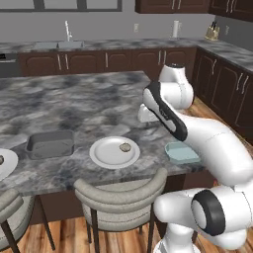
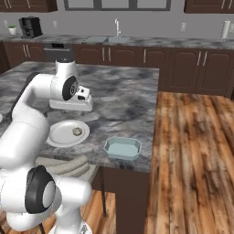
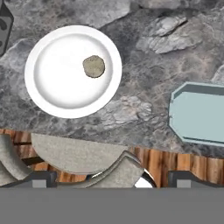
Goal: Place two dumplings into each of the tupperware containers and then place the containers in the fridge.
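even, soft rendered light, faint shadows, no glare, slightly coarse detail.

The grey marbled surface [image 1: 74, 104] is overlooked from behind, left and right. From the hand, it is viewed straight down, closer. The round white plate [image 3: 48, 94] is shared by all.

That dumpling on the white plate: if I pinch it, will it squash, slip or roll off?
The dumpling looks small, lumpy and rounded, so it probably weighs little but could roll or skid on the smooth plate if nudged sideways. Its surface looks matte, so likely not very slippery. Whether it squashes can't be told from here; a gentle pinch seems wise. The gripper is open but not directly above it.
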Motion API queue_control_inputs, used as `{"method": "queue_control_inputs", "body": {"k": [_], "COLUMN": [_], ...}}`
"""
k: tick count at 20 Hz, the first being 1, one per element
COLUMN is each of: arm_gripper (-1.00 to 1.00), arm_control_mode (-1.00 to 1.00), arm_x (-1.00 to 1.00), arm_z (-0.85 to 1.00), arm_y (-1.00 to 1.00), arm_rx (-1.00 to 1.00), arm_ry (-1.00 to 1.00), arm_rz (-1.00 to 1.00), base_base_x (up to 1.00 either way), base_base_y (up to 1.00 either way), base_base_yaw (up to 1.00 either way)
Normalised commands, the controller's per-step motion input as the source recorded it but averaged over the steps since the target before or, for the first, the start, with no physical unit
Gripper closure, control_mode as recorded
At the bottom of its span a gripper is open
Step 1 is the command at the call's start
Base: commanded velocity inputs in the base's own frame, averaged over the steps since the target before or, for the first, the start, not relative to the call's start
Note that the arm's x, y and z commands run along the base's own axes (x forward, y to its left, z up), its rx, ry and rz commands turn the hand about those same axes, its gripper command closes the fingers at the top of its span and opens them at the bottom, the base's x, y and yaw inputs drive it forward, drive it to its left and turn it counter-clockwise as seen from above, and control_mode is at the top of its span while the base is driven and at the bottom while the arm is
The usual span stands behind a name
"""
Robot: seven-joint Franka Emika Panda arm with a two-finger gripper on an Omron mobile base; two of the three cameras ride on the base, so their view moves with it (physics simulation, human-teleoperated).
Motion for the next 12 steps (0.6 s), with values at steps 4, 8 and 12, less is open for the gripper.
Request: {"method": "queue_control_inputs", "body": {"k": [4,8,12], "arm_gripper": [-1.0,-1.0,-1.0], "arm_control_mode": [-1.0,-1.0,-1.0], "arm_x": [1.0,0.96,0.7], "arm_z": [-0.97,-0.76,-0.6], "arm_y": [0.83,0.26,0.08], "arm_rx": [0.0,0.0,0.0], "arm_ry": [0.27,0.24,0.13], "arm_rz": [0.01,0.02,0.01], "base_base_x": [0.0,0.0,0.0], "base_base_y": [0.0,0.0,0.0], "base_base_yaw": [0.0,0.0,0.0]}}
